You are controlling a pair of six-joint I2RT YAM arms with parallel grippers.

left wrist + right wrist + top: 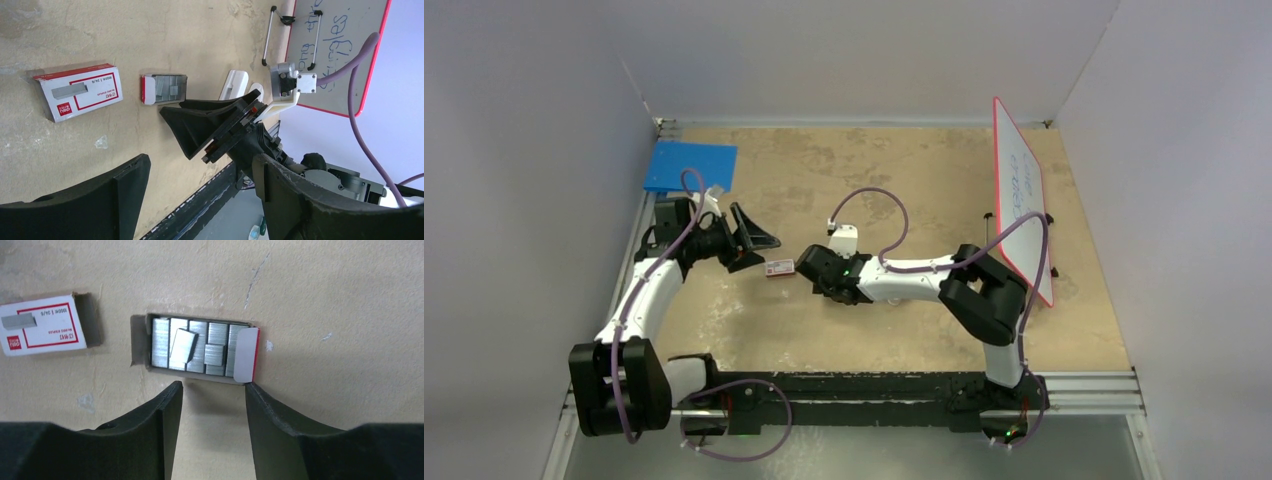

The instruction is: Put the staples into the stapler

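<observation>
The top view alone takes in the whole table (904, 330), tan and worn, with a tilted red-framed whiteboard (1022, 200) at right and a flat blue board (690, 166) at the far left. From up there the sleeve (779, 267) is only a red-and-white speck between the left gripper (754, 243) and the right gripper (816, 270).

Only the left wrist view shows the stapler (234, 85). It is a slim white bar with a rounded end, lying on the table beside the tray (147, 90) and partly hidden behind the right gripper's black fingers. It also brings the whiteboard's blue handwriting close, though only fragments can be read. The left jaws stand wide apart, holding nothing.

On the cardboard sleeve, "deli", "1000" and "24/6" are legible beside a printed staple strip.

The right wrist view looks straight down into the open tray. The staples (215, 342), grey metallic blocks, lie side by side in it, with two shorter pieces loose on top. The right jaws are apart, with their tips at the tray's near edge, and nothing is gripped.
</observation>
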